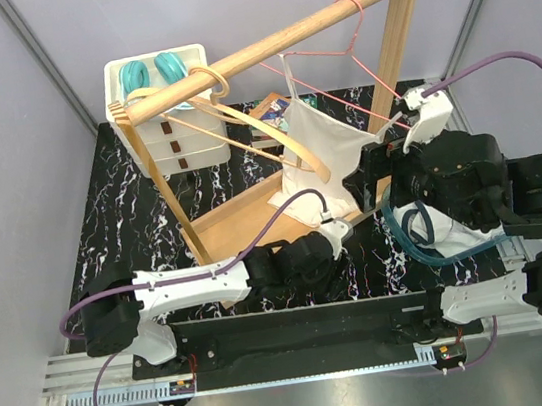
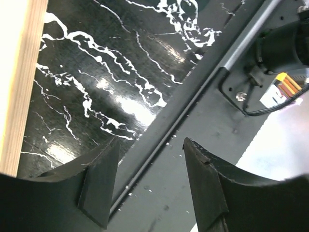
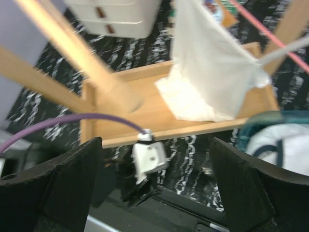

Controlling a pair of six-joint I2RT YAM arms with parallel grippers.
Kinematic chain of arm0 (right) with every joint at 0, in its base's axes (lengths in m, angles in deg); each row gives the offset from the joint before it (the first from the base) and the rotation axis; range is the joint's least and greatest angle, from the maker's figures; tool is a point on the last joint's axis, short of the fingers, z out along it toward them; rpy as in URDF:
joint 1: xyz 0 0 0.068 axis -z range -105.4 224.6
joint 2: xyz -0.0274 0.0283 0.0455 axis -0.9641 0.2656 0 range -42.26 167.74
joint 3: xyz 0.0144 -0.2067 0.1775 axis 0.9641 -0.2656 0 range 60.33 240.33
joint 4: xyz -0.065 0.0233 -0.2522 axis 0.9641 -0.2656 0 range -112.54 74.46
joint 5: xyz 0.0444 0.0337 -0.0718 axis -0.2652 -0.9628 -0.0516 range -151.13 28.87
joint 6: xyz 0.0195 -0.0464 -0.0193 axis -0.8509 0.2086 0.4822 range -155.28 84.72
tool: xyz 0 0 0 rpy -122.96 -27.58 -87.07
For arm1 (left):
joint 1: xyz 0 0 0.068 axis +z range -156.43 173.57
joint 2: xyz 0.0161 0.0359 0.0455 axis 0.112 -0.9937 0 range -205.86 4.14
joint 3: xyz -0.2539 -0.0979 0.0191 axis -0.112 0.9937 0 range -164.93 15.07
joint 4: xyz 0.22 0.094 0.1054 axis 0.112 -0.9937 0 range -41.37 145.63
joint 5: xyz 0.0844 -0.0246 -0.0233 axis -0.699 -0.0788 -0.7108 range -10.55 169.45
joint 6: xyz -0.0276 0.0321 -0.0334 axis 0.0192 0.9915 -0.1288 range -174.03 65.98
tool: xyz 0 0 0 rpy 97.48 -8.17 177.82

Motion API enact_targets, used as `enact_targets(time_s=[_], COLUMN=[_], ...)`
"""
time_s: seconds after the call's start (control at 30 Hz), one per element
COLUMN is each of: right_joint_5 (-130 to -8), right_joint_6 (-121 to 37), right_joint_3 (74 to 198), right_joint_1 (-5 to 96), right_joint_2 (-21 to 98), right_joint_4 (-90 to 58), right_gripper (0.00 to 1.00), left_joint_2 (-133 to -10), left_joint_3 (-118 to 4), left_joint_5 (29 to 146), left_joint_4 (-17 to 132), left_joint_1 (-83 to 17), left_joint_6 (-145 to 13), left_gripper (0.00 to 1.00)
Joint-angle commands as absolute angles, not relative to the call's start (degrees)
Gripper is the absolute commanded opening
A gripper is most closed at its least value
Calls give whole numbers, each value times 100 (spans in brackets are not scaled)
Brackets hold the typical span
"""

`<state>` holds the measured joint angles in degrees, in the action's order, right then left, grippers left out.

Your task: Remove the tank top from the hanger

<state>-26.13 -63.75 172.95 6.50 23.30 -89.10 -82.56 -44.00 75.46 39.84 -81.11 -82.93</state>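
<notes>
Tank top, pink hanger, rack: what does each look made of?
The tank top looks like soft matte white fabric: it drapes and bunches at the bottom. The hanger is a thin pink rod, likely coated wire or plastic; unclear which. The rack looks like pale unpainted wood, smooth, with a round rail.

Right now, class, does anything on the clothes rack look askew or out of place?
Yes. The white tank top hangs lopsided from the pink hanger. Its lower edge lies bunched on the rack's wooden base instead of hanging free.
</notes>
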Motion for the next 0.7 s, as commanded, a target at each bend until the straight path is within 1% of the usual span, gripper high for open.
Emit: enact_targets(time_s=[0.0,0.03,0.1,0.17,0.23,0.33,0.37,0.4,0.5,0.57,0.67], right_joint_5=[-1219,-1322,-1777,-1920,-1825,-1946,-2165,-2706,-3639,-4001,-4232], right_joint_6=[-6762,-6597,-6350,-6033,-5789,-5087,-4927,-4830,-4688,-4635,-4477], right_joint_3=[17213,17108,17011,16896,16914,16940,16975,17019,17247,17458,17678], right_joint_1=[1033,1583,2131,2448,2537,3212,3484,4027,4662,4726,4761], right_joint_2=[2243,2234,2252,2357,2436,2586,2682,2752,3112,3358,3526], right_joint_4=[-9850,-9860,-9816,-9754,-9676,-9090,-8913,-8763,-8454,-8357,-8138], right_gripper=[100,100,100,100,100,100,100,100,100,100,100], left_joint_2=[-7988,-8032,-8059,-8059,-7980,-7840,-7787,-7725,-7348,-6988,-6504], left_joint_3=[-4337,-4407,-4460,-4452,-4425,-4373,-4347,-4259,-3979,-3837,-3617], left_joint_5=[7417,7539,7637,7707,7716,7786,7804,7839,7901,7910,8322], left_joint_4=[4930,4931,4904,4896,4869,4816,4747,4729,4720,4693,4544], left_joint_1=[-8105,-8096,-8105,-8114,-8105,-8114,-8114,-8114,-8140,-8140,-8140], left_joint_6=[-8031,-8013,-8004,-7987,-7978,-7934,-7951,-7986,-8092,-8092,-8101], left_gripper=[57,56,54,53,52,50,50,49,47,47,46])
